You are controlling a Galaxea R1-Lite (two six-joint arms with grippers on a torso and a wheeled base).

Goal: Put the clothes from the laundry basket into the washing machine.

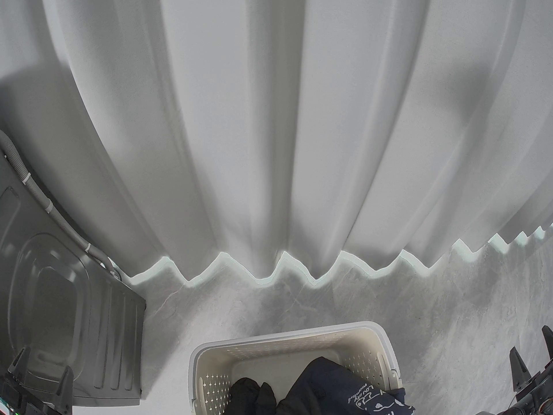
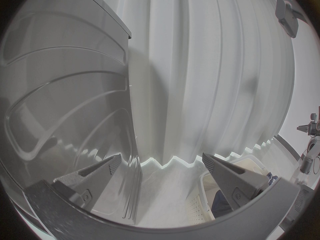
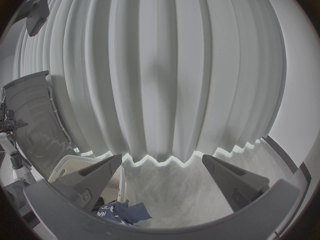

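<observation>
Washer [image 1: 63, 329] sits left, ribbed grey panel facing us; basket [image 1: 288, 334] is on the floor beside it, dark clothes [image 1: 328, 383] piled inside. Left gripper [image 2: 160, 157] and right gripper [image 3: 161, 157] both hang spread wide and empty, so I'd drop one straight down and pinch deep into the pile. White print [image 1: 368, 402] on the clothes is too small to make out.

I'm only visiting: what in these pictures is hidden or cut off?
Washing machine: head view, grey panel cut by the left edge; the door's place cannot be told.
Laundry basket: head view, near half cut by the bottom edge.
Clothes: dark heap, cut off too; pieces cannot be counted.
Left wrist view: the left gripper fingers cover part of the basket.
</observation>
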